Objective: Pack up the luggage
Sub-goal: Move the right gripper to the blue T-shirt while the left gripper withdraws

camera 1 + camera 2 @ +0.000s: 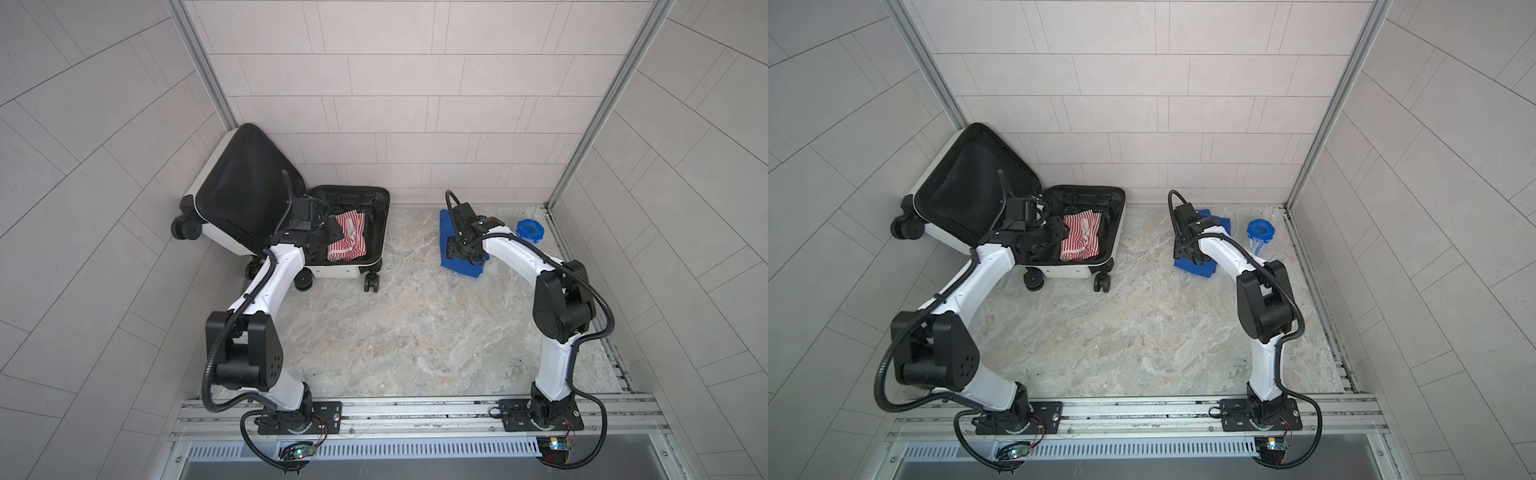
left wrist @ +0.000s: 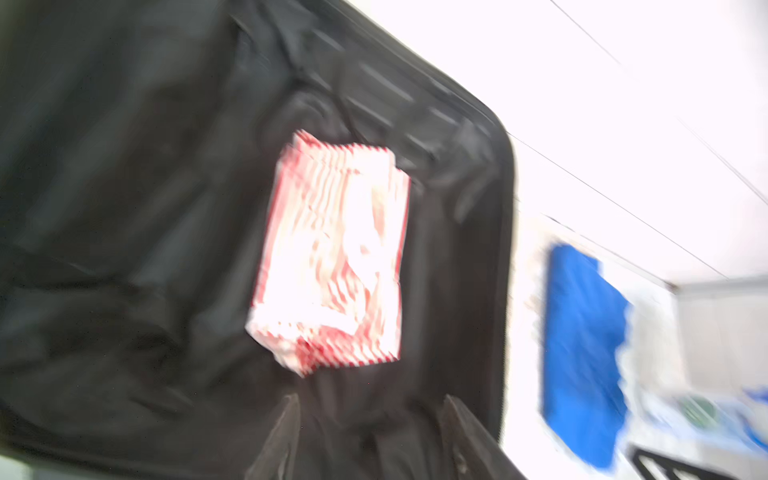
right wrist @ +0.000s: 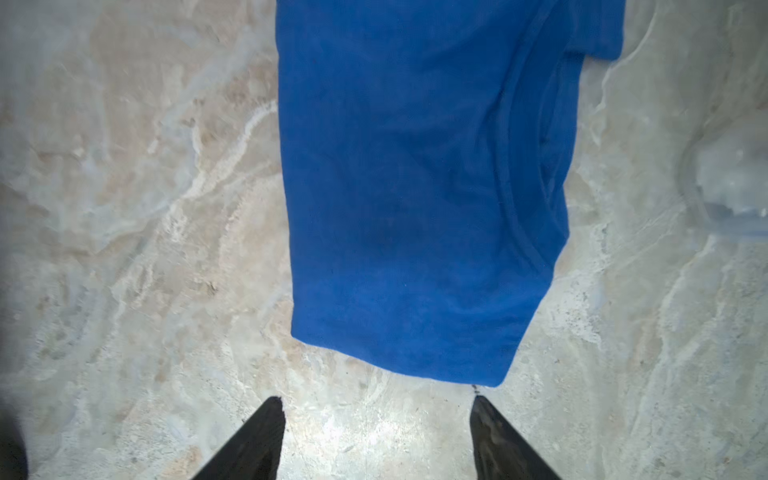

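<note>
Right wrist view: nearest us, the right gripper (image 3: 376, 401) stands with jaws apart and empty over the marbled tabletop (image 3: 124, 232), just short of the near hem of the folded blue garment (image 3: 415, 187). We judge this spread is set to take that hem, since the garment looks like the next piece to pack. Beside the garment, at the frame's edge, a clear container (image 3: 727, 187) shows only as a pale smear; a top view supplies its blue lid (image 1: 530, 230).

Left wrist view: the left gripper (image 2: 372, 401) likewise has its jaws parted with nothing between them, though motion blur leaves us only fairly sure. Beyond it a red-and-white striped cloth (image 2: 332, 257) lies loose on the black lining (image 2: 124, 208), apart from the gripper, so we read it as already packed.

Only the top views show the whole. The luggage (image 1: 332, 272) lies open in the far left corner, its lid (image 1: 241, 187) raised and tilted back toward that corner, leaving the lower half free for loading.
</note>
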